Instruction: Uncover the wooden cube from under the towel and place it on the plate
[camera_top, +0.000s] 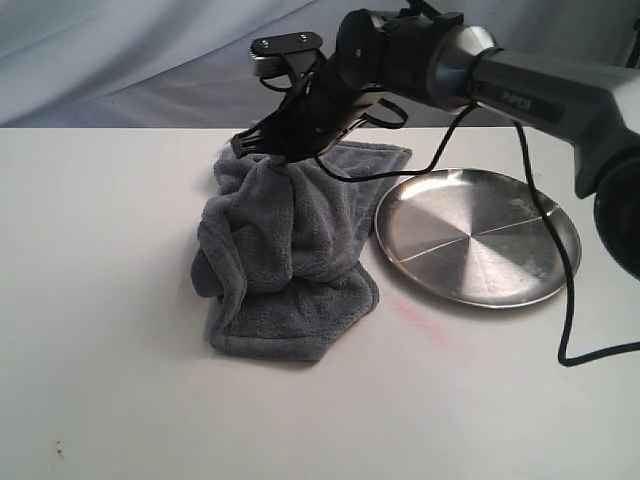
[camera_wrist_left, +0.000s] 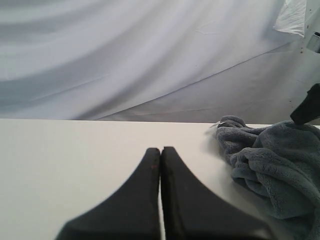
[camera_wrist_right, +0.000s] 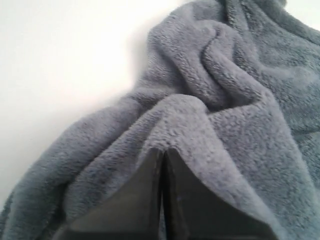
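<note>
**A:** Exterior view?
**B:** The right tool is clamped on the top fold of the grey plush towel, which stands in a peak. The steel plate lies just beside the towel. No wooden cube shows; it is probably underneath.
**A:** Left wrist?
**B:** The left tool has its tips together and holds nothing, over the counter near the towel.
**A:** Right wrist?
**B:** Same pinch, seen close. I'd call this the uncovering step. Next, lift the towel clear, away from the plate.
</note>
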